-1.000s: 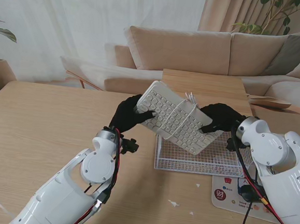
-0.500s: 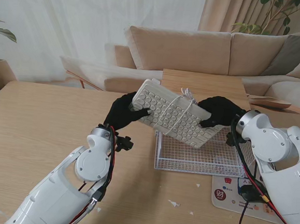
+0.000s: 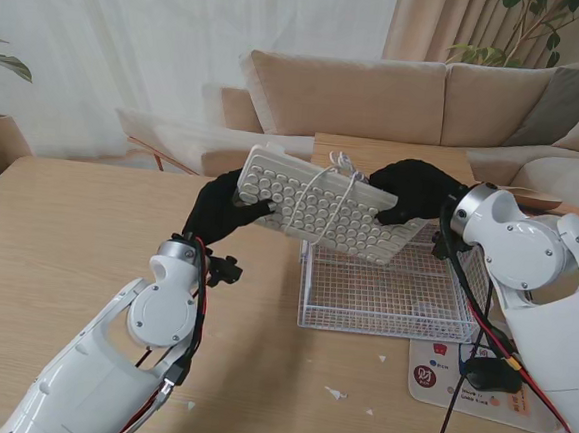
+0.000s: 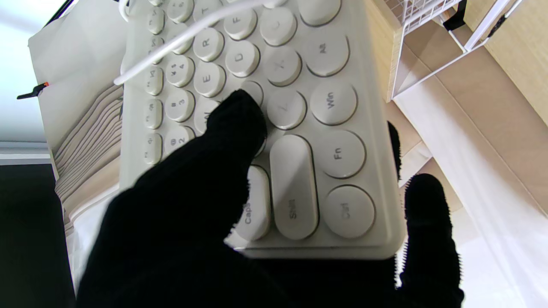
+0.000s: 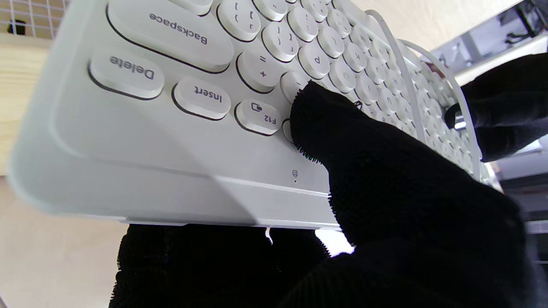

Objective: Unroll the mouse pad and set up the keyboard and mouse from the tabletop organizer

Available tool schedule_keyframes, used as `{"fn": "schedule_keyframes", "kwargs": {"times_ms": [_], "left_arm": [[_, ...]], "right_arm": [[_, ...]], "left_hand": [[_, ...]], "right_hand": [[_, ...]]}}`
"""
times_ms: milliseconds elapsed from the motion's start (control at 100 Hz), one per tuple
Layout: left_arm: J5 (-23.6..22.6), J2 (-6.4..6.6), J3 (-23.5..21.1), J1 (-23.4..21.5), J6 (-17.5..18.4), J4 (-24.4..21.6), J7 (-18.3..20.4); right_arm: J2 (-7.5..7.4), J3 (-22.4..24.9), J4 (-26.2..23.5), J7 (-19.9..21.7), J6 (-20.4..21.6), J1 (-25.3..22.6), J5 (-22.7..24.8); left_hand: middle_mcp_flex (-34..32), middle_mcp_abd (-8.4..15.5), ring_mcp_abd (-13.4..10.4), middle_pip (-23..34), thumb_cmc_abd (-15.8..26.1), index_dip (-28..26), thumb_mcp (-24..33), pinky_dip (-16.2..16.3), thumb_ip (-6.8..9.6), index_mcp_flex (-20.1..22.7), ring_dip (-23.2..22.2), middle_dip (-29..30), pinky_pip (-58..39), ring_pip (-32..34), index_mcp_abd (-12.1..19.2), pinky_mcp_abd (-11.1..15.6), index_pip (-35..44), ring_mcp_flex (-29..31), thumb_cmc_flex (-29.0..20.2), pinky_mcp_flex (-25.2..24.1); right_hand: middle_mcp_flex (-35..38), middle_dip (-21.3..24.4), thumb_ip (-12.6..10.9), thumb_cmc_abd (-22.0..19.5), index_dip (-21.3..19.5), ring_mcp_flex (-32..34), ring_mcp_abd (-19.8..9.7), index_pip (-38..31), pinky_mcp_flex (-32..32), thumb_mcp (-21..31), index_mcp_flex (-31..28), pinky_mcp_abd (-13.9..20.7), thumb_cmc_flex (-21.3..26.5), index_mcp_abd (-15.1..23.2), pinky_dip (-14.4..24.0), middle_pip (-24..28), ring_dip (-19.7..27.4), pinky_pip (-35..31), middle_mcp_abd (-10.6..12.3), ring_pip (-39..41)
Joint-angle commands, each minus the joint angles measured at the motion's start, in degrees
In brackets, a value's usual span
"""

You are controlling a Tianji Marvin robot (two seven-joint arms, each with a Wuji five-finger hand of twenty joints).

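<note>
A white keyboard (image 3: 326,204) with round keys and its white cable looped around it hangs in the air over the wire organizer (image 3: 389,295). My left hand (image 3: 220,211), in a black glove, is shut on its left end; the thumb lies on the keys (image 4: 239,115). My right hand (image 3: 407,191) is shut on the right end, thumb on the top key row (image 5: 325,124). Both hands hold the keyboard (image 4: 274,128) clear of the basket, tilted with its left end higher. A mouse and mouse pad can be made out in these views.
The white wire organizer stands on the wooden table (image 3: 65,259) to my right of centre. A white mouse pad with logos (image 3: 447,379) lies nearer to me than the basket, with cables over it. A beige sofa (image 3: 399,100) is behind the table.
Both hands have lifted the keyboard higher above the organizer and shifted it to the left and away from me. It now rides higher and less steeply tilted.
</note>
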State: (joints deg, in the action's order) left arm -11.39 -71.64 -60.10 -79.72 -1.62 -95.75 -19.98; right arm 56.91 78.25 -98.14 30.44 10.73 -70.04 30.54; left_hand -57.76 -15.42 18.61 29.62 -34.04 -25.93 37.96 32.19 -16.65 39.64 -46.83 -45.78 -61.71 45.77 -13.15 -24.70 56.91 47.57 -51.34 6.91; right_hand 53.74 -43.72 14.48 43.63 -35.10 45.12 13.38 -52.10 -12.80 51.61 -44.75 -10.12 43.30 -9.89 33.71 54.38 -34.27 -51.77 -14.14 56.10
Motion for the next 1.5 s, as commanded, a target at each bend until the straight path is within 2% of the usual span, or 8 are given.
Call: {"fn": "schedule_keyframes", "kwargs": {"times_ms": [0, 250, 570, 770, 1180, 1490], "left_arm": [[-0.48, -0.01, -0.28, -0.86, 0.28, -1.38, 0.69], [-2.18, 0.65, -3.8, -3.47, 0.62, -2.83, 0.61], [-2.65, 1.03, -9.09, -7.12, 1.58, -3.45, -0.32], [-3.23, 1.23, -11.74, -9.24, 2.69, -3.51, -0.87], [-2.54, 0.99, -15.24, -12.71, 2.7, -2.1, -2.49], [-0.13, 0.91, -17.74, -15.99, 1.85, -2.24, -1.98]], "right_arm": [[0.95, -1.06, -1.8, 0.24, 0.69, 1.25, -1.35], [1.25, -5.25, -0.52, 0.29, 1.51, 6.15, -3.89], [2.84, -13.82, 4.13, -3.2, 0.18, 12.56, -7.39], [3.83, -19.46, 7.88, -5.44, 0.96, 16.34, -8.04], [5.91, -28.31, 13.62, -8.3, 0.76, 21.74, -12.04], [6.46, -32.29, 15.96, -8.38, -0.23, 22.85, -12.43]], "left_hand": [[-2.01, 1.92, -0.23, 3.76, 5.58, 0.8, 4.21, 0.56, 6.15, 3.16, 0.72, -0.96, 0.64, 0.22, 4.38, -0.84, -0.39, -1.3, -6.76, -1.12], [-1.88, 1.97, -0.13, 3.73, 5.4, 1.97, 4.15, 0.4, 6.32, 3.93, 0.28, -1.28, 0.96, 0.87, 4.8, -0.82, -0.95, -3.27, -6.33, -2.15], [-1.77, 1.57, 0.47, 3.74, 5.5, 2.28, 3.91, 0.29, 6.43, 3.97, 0.0, -1.64, 1.08, 1.43, 4.31, -0.79, -1.2, -4.15, -6.52, -2.88], [-1.97, 1.38, 0.73, 3.85, 5.48, 2.32, 3.77, 0.17, 6.48, 4.13, -0.07, -1.74, 1.21, 1.68, 3.89, -0.9, -1.29, -4.13, -6.66, -3.17], [-2.12, 0.65, 1.54, 4.16, 5.55, 2.11, 3.77, 0.0, 6.54, 4.22, -0.2, -1.9, 1.4, 2.01, 3.03, -1.01, -1.38, -4.15, -7.13, -3.53], [-1.97, -0.01, 2.01, 4.39, 5.6, 1.77, 3.71, 0.05, 6.59, 4.21, -0.38, -2.05, 1.33, 2.25, 2.38, -0.8, -1.54, -4.41, -7.51, -3.97]], "right_hand": [[2.33, -1.32, -1.94, -2.82, -2.37, 1.59, -2.63, -3.16, 0.01, 6.96, -1.93, -0.09, 3.84, 7.49, -1.48, 4.01, -0.78, -2.25, 0.67, 1.24], [2.29, -1.38, -1.94, -2.84, -2.44, 1.55, -3.02, -3.13, -0.18, 6.98, -1.97, 0.06, 3.71, 7.89, -1.91, 3.91, -0.79, -2.52, 1.01, 1.06], [1.89, -1.5, -1.83, -3.36, -2.52, 1.34, -3.25, -2.97, 0.14, 6.65, -1.7, 0.29, 3.46, 8.44, -2.43, 3.73, -0.79, -2.71, 1.5, 0.85], [1.74, -1.56, -1.84, -3.85, -2.67, 1.16, -3.7, -2.9, 0.63, 6.09, -1.58, 0.5, 3.46, 8.98, -2.78, 3.67, -0.76, -2.71, 1.92, 0.66], [1.45, -1.68, -1.78, -4.49, -2.79, 0.77, -3.86, -2.74, 1.3, 5.57, -1.36, 0.6, 3.4, 9.42, -3.43, 3.54, -0.72, -2.43, 2.15, 0.43], [1.26, -1.77, -1.88, -4.85, -2.93, 0.68, -3.94, -2.65, 1.93, 5.19, -1.1, 0.57, 3.47, 9.35, -3.81, 3.54, -0.67, -2.13, 2.3, 0.34]]}}
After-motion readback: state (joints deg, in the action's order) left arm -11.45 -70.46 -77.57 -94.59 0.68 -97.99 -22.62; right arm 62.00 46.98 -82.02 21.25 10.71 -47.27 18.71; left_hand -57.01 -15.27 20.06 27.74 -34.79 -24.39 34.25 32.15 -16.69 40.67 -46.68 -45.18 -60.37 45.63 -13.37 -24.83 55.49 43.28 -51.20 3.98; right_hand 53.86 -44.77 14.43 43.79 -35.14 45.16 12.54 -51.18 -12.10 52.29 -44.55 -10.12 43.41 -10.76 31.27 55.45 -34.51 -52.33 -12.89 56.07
